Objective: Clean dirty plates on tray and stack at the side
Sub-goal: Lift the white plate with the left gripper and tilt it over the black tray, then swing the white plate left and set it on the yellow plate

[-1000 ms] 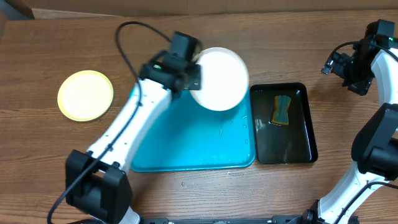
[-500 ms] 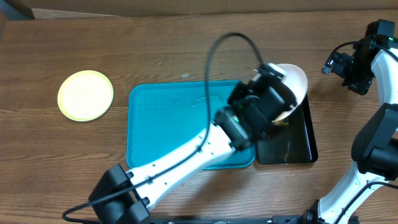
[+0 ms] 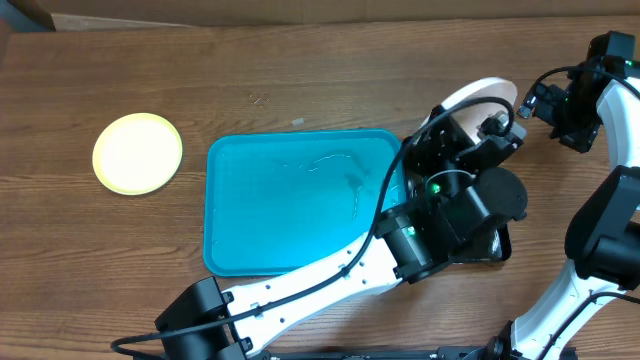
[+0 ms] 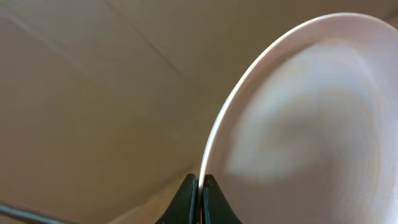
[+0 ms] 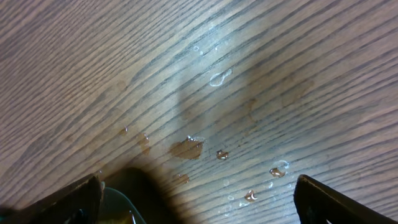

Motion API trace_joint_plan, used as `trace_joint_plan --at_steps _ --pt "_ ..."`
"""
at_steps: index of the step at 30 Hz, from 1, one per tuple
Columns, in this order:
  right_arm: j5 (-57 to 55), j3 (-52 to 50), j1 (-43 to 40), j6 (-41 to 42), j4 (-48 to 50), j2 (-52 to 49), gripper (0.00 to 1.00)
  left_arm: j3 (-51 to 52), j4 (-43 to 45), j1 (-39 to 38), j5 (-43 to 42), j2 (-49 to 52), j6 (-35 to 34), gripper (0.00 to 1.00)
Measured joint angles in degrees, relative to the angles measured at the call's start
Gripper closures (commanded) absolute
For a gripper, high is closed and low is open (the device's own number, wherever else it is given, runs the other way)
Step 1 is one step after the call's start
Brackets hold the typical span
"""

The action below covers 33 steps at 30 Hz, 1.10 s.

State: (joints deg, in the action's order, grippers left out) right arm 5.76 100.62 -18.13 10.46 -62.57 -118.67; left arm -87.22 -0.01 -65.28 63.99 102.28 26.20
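Note:
My left gripper [image 4: 200, 182] is shut on the rim of a white plate [image 4: 311, 118]. It holds the plate tilted up on edge, with only a plain pale surface behind it. From overhead this plate [image 3: 480, 93] stands above the back of the black tray, with the left gripper [image 3: 452, 122] under it. The turquoise tray [image 3: 290, 200] has nothing on it apart from water streaks. A pale yellow plate [image 3: 137, 152] lies on the table at the far left. My right gripper [image 3: 548, 102] hangs open at the back right, with nothing between its fingers [image 5: 81, 198].
The left arm hides most of the black tray [image 3: 502, 240], which sits just right of the turquoise one. In the right wrist view, water drops [image 5: 186, 147] lie on the wooden table and a dark glossy edge [image 5: 115, 205] shows at the lower left.
The left arm has swung right with the white plate, from above the turquoise tray's back edge to over the black tray, and tipped the plate up. The right arm has not moved.

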Motion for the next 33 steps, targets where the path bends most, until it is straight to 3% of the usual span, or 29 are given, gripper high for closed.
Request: trace_joint_plan --at_steps 9,11,15,18,22,27,33 --pt "0.0 0.0 0.0 0.0 0.0 0.0 0.0 0.0 3.4 -0.1 2.5 0.0 5.2 0.96" --pt "0.0 0.0 0.0 0.0 0.1 0.0 0.0 -0.2 -0.1 -0.1 2.5 0.0 2.1 0.96" --pt "0.0 0.0 0.0 0.0 0.0 0.0 0.0 -0.5 -16.2 -0.1 -1.8 0.0 -10.4 0.96" --pt "0.0 0.0 0.0 0.0 0.1 0.0 0.0 -0.5 -27.5 0.5 -10.5 0.1 -22.6 0.96" --pt "0.0 0.0 0.0 0.0 0.0 0.0 0.0 -0.5 -33.2 4.1 -23.7 0.2 -37.1 0.96" --pt "0.0 0.0 0.0 0.0 0.0 0.0 0.0 -0.5 -33.4 13.1 -42.4 0.2 -45.5 0.96" --pt "0.0 0.0 0.0 0.0 0.0 0.0 0.0 -0.5 -39.1 32.1 -66.2 0.3 -51.0 0.96"
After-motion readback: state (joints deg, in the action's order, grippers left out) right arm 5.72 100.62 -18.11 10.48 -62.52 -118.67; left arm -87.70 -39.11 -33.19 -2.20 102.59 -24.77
